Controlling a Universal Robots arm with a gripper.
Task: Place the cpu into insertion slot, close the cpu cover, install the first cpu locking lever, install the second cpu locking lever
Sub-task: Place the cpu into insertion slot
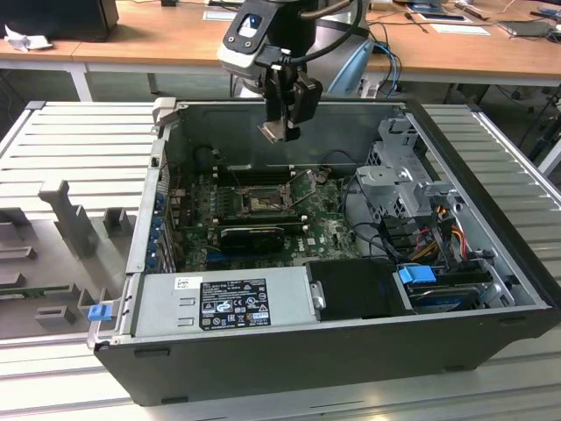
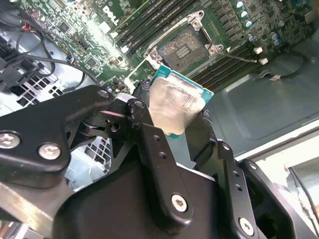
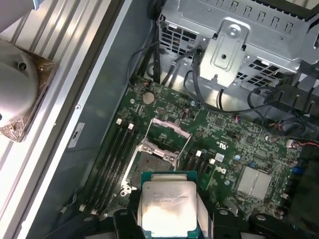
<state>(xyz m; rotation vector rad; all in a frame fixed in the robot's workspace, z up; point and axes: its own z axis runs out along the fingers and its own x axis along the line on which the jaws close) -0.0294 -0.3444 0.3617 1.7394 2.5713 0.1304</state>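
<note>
Silvery square cpu (image 2: pixel 175 99), green-edged, pinched by the black metal claw (image 2: pixel 173 119).

**Ribbed grey bench carries the open case**

We see a ribbed grey metal bench (image 1: pixel 79 132) with an open computer case (image 1: pixel 351 351) lying on its side across the middle. On the exterior view's left, grey moulded fixtures (image 1: pixel 66 210) rest on the same surface. A small blue clip (image 1: pixel 99 311) sits just beside the case's near corner.
</note>
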